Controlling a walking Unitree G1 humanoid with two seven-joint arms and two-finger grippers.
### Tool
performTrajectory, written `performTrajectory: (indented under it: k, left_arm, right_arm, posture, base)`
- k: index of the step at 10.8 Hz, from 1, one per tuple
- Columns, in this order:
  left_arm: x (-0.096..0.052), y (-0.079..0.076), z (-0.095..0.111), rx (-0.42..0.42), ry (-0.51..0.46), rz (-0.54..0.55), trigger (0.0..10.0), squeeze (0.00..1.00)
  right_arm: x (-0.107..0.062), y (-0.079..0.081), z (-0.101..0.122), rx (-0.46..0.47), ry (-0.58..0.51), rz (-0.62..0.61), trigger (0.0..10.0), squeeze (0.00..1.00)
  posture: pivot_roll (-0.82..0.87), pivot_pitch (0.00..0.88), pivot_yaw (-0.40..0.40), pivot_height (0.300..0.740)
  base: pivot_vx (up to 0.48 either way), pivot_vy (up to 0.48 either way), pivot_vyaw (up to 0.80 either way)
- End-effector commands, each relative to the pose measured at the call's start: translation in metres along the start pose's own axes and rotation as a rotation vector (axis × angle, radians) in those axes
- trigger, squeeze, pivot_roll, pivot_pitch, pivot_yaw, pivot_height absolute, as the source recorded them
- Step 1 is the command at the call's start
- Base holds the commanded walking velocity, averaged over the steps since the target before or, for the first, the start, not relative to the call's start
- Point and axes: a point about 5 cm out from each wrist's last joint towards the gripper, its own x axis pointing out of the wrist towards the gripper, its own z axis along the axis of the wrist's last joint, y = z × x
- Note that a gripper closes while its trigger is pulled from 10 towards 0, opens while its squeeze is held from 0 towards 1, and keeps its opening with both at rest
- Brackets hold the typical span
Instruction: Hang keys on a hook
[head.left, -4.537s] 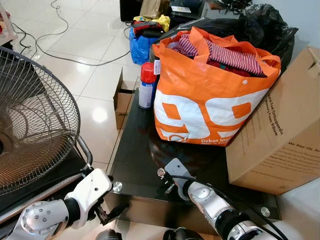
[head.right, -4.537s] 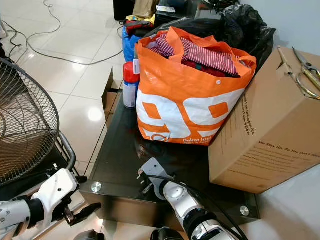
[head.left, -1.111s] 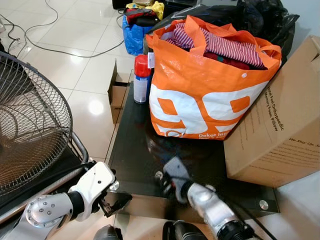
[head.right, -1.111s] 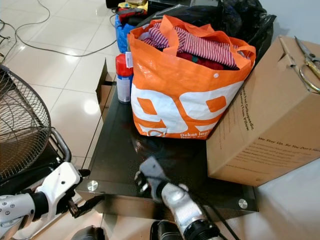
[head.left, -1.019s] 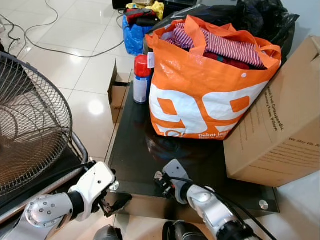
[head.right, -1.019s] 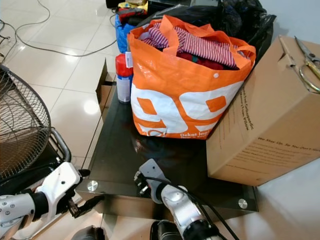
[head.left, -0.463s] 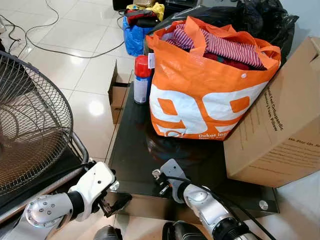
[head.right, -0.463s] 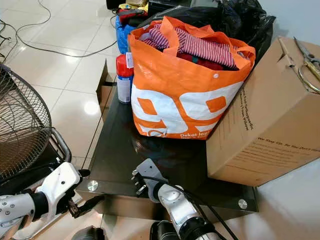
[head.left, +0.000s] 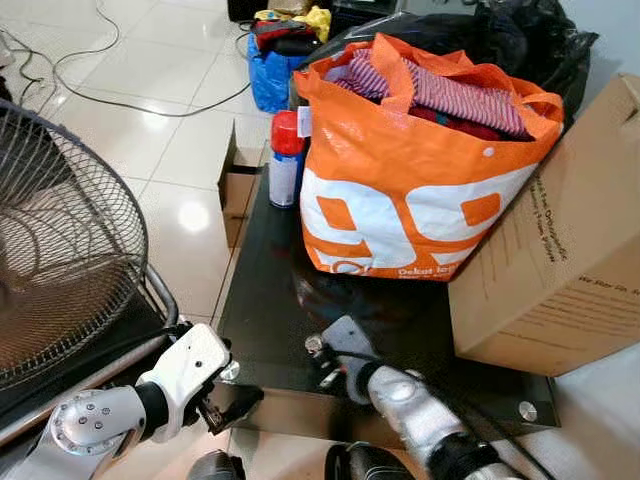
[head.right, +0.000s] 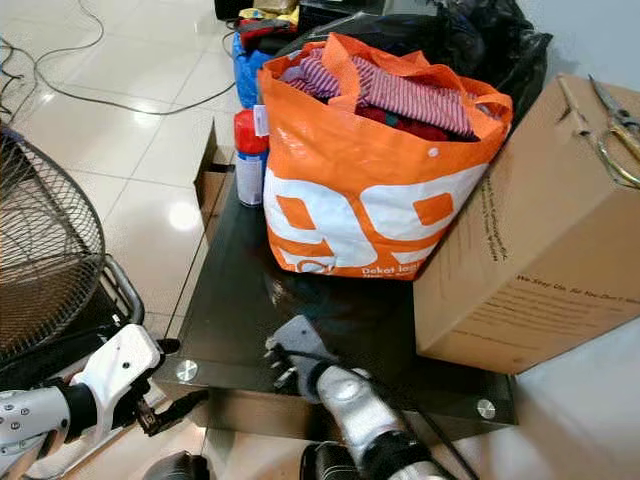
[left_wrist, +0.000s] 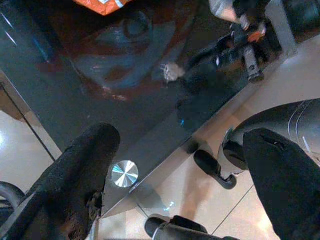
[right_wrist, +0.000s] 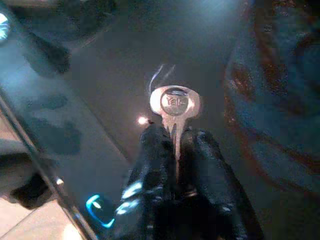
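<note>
A silver key (right_wrist: 175, 104) sticks out from between the fingers (right_wrist: 155, 150) of my right gripper (right_wrist: 176, 142), which is shut on its blade. That gripper (head.left: 318, 358) hovers low over the front part of the black glass table (head.left: 265, 290), and the key head (head.left: 313, 344) points away from me. My left gripper (head.left: 236, 401) is open with nothing in it, just off the table's front left corner. In the left wrist view its fingers (left_wrist: 82, 170) frame the table edge and a round metal stud (left_wrist: 124, 173).
An orange shopping bag (head.left: 420, 180) full of clothes stands at the back of the table, with a red-capped spray can (head.left: 285, 160) to its left. A large cardboard box (head.left: 560, 260) carrying scissors (head.right: 612, 130) stands to the right. A fan grille (head.left: 60, 240) is on my left.
My right gripper, with the key in it, has shifted slightly left over the glass. The left arm has stayed where it was.
</note>
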Motion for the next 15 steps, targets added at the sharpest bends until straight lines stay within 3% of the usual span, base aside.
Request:
performTrajectory:
  k: [1,5,7,8,10,11,12,13,14,15]
  left_arm:
    - [0.003,-0.003,-0.001,-0.007,0.0,-0.015,10.0,0.0]
    - [0.006,-0.002,-0.003,-0.014,-0.003,-0.005,10.0,0.0]
    - [0.011,0.003,-0.002,-0.01,-0.024,0.021,10.0,0.01]
    - [0.017,0.008,0.006,-0.029,-0.079,0.058,10.0,0.01]
    - [0.028,0.018,0.033,-0.096,-0.261,0.165,10.0,0.01]
    - [0.032,0.023,0.04,-0.109,-0.308,0.207,10.0,0.01]
    - [0.04,0.028,0.037,-0.084,-0.282,0.229,10.0,0.0]
    - [0.042,0.028,0.035,-0.071,-0.266,0.223,10.0,0.0]
    - [0.043,0.032,0.031,-0.045,-0.236,0.224,10.0,0.0]
    - [0.042,0.033,0.028,-0.038,-0.221,0.234,10.0,0.0]
  right_arm:
    - [-0.008,-0.016,-0.004,0.031,-0.005,-0.044,0.0,0.0]
    - [-0.035,-0.04,0.022,0.033,-0.147,-0.072,0.0,0.0]
    - [-0.052,-0.049,0.032,0.194,-0.223,-0.113,0.0,0.0]
    - [-0.07,-0.055,0.034,0.188,-0.253,-0.154,0.0,0.0]
    - [-0.106,-0.063,0.047,0.335,-0.404,-0.243,0.0,0.0]
    - [-0.113,-0.066,0.052,0.348,-0.432,-0.274,0.0,0.0]
    - [-0.108,-0.068,0.049,0.274,-0.361,-0.312,9.1,0.0]
    - [-0.104,-0.072,0.046,0.244,-0.316,-0.347,10.0,0.0]
    - [-0.097,-0.073,0.04,0.144,-0.243,-0.326,10.0,1.0]
    - [-0.085,-0.066,0.034,0.109,-0.207,-0.267,10.0,1.0]
  posture:
    - [-0.02,0.153,-0.116,0.732]
    - [-0.03,0.131,-0.12,0.732]
    - [-0.04,0.078,-0.12,0.732]
    - [-0.05,0.023,-0.113,0.732]
    - [-0.06,0.0,-0.092,0.732]
    - [-0.07,0.0,-0.079,0.732]
    - [-0.07,0.0,-0.072,0.732]
    - [-0.07,0.0,-0.071,0.732]
    - [-0.06,0.0,-0.072,0.732]
    - [-0.06,0.0,-0.07,0.732]
  base:
    - [0.0,0.0,0.0]
    - [0.0,0.0,0.0]
    - [0.0,0.0,0.0]
    - [0.0,0.0,0.0]
    - [0.0,0.0,0.0]
    - [0.0,0.0,0.0]
    - [0.0,0.0,0.0]
    - [0.0,0.0,0.0]
    - [0.0,0.0,0.0]
    - [0.0,0.0,0.0]
